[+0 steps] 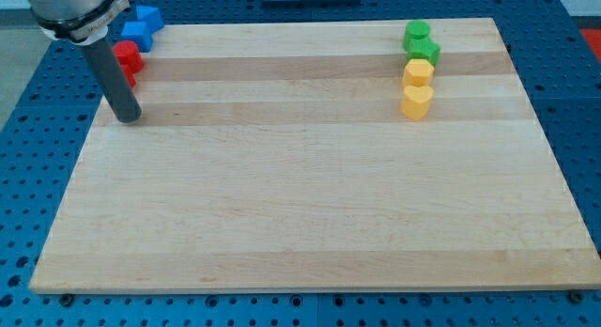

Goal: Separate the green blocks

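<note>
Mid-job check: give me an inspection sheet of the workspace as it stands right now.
Surface: wooden board, flat.
Job's things: green round block and green star block touching, at the view's top right.
Clutter: two yellow blocks stacked in line just below the greens; red blocks and blue blocks at the top left.
Grippers: none; my tip rests at the left, just below the reds, far from the greens.
Cables: nothing seen.
Surroundings: blue perforated base.

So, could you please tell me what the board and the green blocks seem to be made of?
Board: apparently wood, matte, with visible grain and plank bands. Green blocks: probably plastic, uniform saturated colour, smooth faces; could be painted.
</note>
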`<state>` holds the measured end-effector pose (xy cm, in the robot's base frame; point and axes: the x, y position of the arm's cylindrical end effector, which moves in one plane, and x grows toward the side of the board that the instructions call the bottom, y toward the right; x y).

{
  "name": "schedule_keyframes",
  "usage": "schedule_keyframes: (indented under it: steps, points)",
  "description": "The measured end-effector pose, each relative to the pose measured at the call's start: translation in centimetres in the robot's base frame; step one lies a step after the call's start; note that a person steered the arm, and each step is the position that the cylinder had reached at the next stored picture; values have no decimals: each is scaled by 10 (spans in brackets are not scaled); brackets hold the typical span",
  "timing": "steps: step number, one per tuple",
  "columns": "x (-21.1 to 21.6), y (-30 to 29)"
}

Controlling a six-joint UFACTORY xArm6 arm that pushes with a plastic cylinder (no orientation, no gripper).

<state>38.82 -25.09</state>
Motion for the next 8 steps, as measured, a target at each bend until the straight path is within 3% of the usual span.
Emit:
schedule_keyframes:
  steps: [1, 2, 3, 4, 5, 6, 7, 8]
  points:
    - [16, 47]
    - [43, 147]
    - [73, 299]
    - [108, 403]
    - [20, 514]
    - [-101, 539]
    - [-193, 501]
    - [-196, 489]
